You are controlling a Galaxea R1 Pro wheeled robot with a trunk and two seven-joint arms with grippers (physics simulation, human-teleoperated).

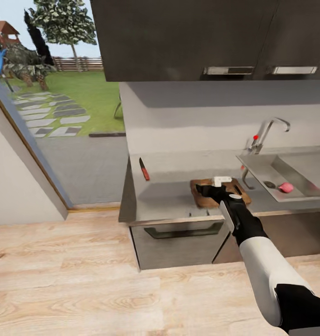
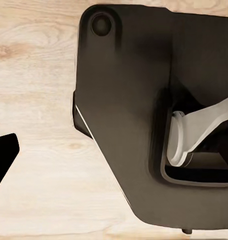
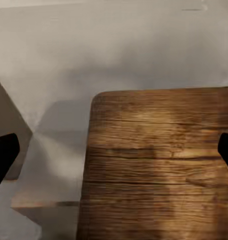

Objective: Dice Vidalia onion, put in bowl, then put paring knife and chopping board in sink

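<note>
The knife [image 1: 144, 169] lies lengthwise front-to-back on the grey desk [image 1: 169, 196] — blade toward the wall. The right tool [image 1: 207, 191] hovers over the board [image 3: 158, 165], fingers apart — left tool's state unclear.

The right end effector [image 1: 207, 190] hides part of the chopping board [image 1: 204, 200].

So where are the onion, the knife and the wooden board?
Vidalia onion [image 1: 286, 187], head view, middle of the pink lump in the sink.
Paring knife [image 1: 144, 170], head view, where blade meets red handle.
Chopping board [image 3: 158, 165], right wrist view, its grained top.
</note>
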